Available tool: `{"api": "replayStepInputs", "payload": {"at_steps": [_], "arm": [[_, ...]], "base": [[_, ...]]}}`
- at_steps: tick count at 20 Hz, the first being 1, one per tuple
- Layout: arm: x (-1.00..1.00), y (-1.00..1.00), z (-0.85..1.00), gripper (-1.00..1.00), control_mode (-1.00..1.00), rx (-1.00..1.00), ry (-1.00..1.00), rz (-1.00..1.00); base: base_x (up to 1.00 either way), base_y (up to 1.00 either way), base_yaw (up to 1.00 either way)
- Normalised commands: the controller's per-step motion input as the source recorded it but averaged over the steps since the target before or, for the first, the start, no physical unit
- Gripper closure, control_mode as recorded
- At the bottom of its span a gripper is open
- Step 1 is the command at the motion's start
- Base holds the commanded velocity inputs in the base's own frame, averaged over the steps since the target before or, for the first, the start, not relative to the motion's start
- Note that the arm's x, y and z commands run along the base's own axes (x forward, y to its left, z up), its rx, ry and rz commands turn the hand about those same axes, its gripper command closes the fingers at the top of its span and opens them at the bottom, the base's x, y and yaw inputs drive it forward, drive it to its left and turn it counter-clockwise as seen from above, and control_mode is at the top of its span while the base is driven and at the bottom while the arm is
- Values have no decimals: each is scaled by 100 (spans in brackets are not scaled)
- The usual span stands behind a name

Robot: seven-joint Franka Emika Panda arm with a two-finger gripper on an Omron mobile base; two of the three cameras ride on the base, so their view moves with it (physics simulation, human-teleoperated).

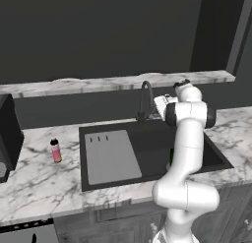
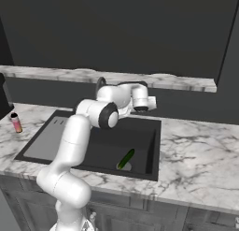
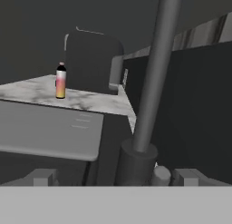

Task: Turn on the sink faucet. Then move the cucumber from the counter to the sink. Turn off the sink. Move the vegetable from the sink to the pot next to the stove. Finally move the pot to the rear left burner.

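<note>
The cucumber (image 2: pixel 126 158) already lies in the sink (image 2: pixel 144 169), near the round drain at the basin's right end, slanted along the floor of the basin; so the step in hand is, by my judgement, shutting off the sink faucet (image 1: pixel 146 102) before the vegetable goes on to the pot; the end effector (image 3: pixel 108 177) is empty with its jaws spread wide, the two tips standing either side of the faucet's round base (image 3: pixel 132 166) in the hand view, the riser running up the middle of that picture; in the base views the hand sits right at the foot of the gooseneck at the back edge of the sink, over the marble bench (image 1: pixel 39 183); the small side lever is hard to make out, perhaps the pale rounded knob (image 3: pixel 161 174) just beside the base, though I cannot tell for certain; whether water is running cannot be told either; to do this well, the open tips should push the lever rather than clamp the riser, contacting it near its free end and sweeping in a short arc about the base; the hand should stay clear of the arched spout; the pink bottle (image 1: pixel 55 150) stands well apart on the bench left of the grey drainboard (image 1: pixel 110 156), out of the way.
</note>
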Motion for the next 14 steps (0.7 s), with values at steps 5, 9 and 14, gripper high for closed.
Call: {"api": "replayStepInputs", "payload": {"at_steps": [5,9,14], "arm": [[-16,29,0,-100,-100,0,0,0],[-2,-7,0,-100,-100,0,-3,-1],[0,-43,0,-100,-100,0,-1,-7]], "base": [[0,0,0],[0,0,0],[0,0,0]]}}
